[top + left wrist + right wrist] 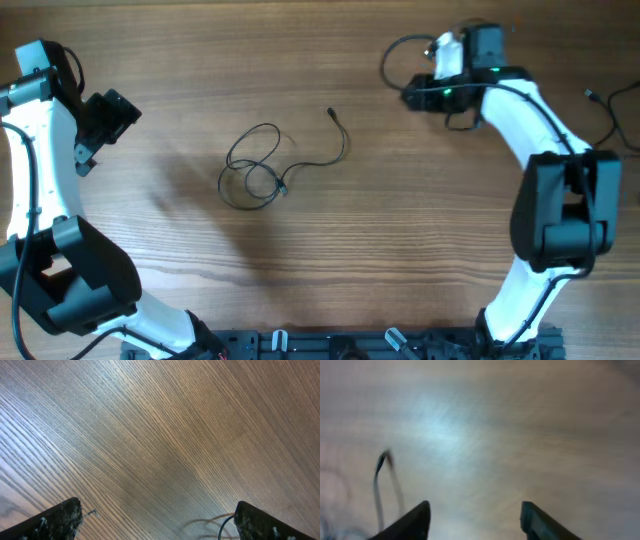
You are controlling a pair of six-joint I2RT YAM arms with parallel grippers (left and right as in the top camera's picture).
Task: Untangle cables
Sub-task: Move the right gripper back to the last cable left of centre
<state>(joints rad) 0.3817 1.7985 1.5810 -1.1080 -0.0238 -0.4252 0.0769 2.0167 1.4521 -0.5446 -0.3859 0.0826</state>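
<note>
A thin black cable lies in loose overlapping loops at the table's middle, one plug end reaching up to the right. My left gripper hovers at the far left, well apart from the loops. In its wrist view it is open over bare wood, with a bit of thin black cord beside the right finger. My right gripper is at the upper right, pointing left, clear of the loops. Its wrist view is blurred: the gripper is open and empty, a cable off to its left.
Another thin black cord lies at the table's right edge, behind my right arm. A black cord loop curls beside the right wrist. The arm bases stand along the front edge.
</note>
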